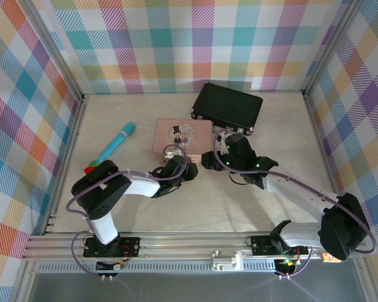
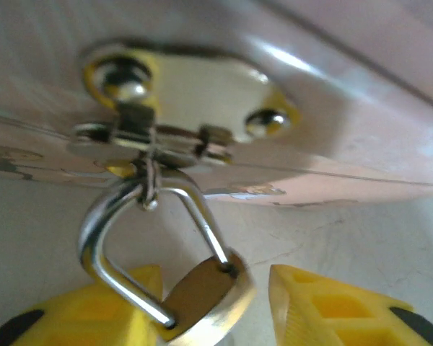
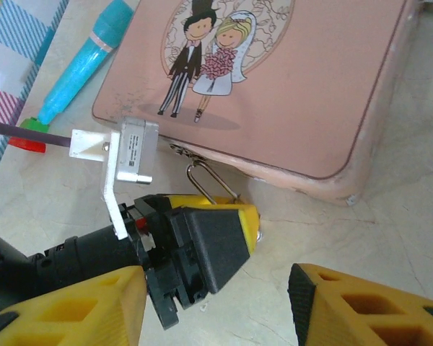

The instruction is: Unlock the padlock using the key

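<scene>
Left tool (image 2: 213, 288) partly open astride the padlock (image 2: 200, 299): one yellow pad touching its brass body, the other just clear. Hangs by a smooth silver shackle from the riveted hasp (image 2: 180, 86) of the pink tin (image 3: 289, 94). Right tool (image 3: 220, 310) open nearby. Could swing or twist free, being rounded and slick; could drag the tin across the glossy bench (image 3: 404, 238).

Brass padlock (image 2: 199, 294) (silver shackle) — hanging from hasp (image 2: 153, 135).
</scene>
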